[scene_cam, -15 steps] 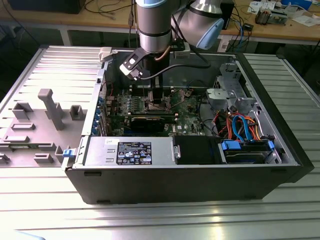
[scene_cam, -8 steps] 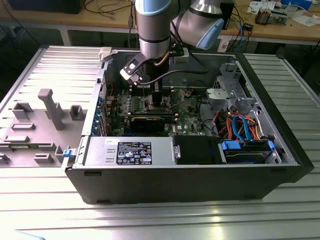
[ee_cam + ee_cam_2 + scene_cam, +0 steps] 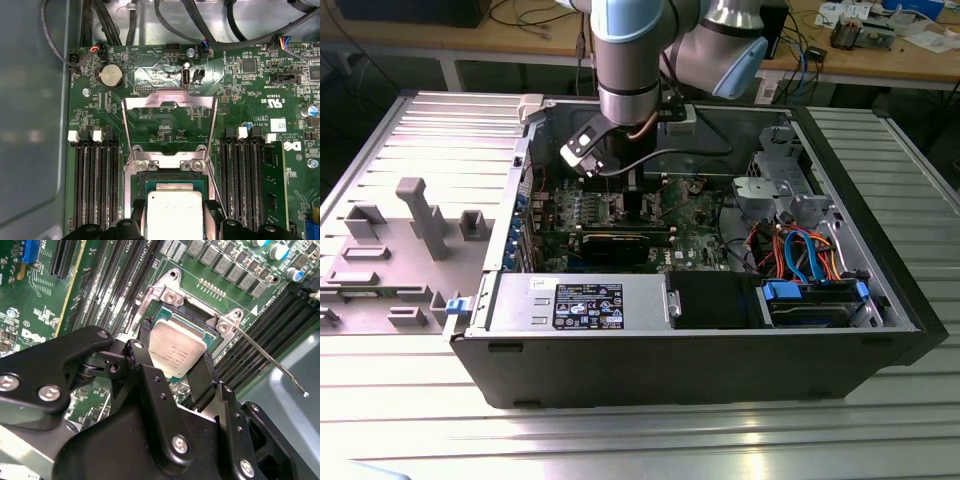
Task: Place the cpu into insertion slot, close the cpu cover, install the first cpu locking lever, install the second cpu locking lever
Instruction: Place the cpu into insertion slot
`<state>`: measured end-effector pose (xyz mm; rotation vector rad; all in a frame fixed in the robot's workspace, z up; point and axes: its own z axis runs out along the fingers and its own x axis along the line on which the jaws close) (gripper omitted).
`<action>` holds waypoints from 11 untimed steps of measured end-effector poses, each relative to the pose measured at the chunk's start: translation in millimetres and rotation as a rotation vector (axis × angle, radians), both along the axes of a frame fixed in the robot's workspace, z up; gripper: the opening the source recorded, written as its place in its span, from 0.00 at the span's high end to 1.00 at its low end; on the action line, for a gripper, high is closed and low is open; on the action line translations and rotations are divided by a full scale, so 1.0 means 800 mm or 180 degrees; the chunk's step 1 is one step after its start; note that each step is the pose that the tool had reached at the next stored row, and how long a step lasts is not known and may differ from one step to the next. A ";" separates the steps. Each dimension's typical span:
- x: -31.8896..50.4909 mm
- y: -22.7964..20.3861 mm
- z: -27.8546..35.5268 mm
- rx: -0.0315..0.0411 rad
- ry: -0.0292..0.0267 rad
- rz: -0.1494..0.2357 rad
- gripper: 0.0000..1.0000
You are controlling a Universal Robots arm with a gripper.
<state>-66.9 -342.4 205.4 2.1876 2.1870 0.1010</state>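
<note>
At insertion slot point(image 3: 176, 315), pincer point(image 3: 174, 356) grips 1 cpu point(image 3: 178, 346); 1 cpu cover point(image 3: 170, 100) open

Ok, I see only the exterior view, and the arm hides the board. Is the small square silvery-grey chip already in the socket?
Observer: In the second wrist view, the black fingers grip the silvery-grey chip by two edges, at the square dark socket. Whether it is seated, I cannot tell.
Operator: And the cover?
Observer: In the first wrist view, the thin silvery cover frame is open, folded back from the socket.
</note>
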 end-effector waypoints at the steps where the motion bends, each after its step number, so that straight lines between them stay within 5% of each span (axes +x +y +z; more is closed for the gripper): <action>1: 0.000 0.0005 -0.0015 -0.0010 0.0000 0.0018 0.45; 11: 0.003 0.0050 -0.0079 -0.0013 0.0001 0.0041 0.45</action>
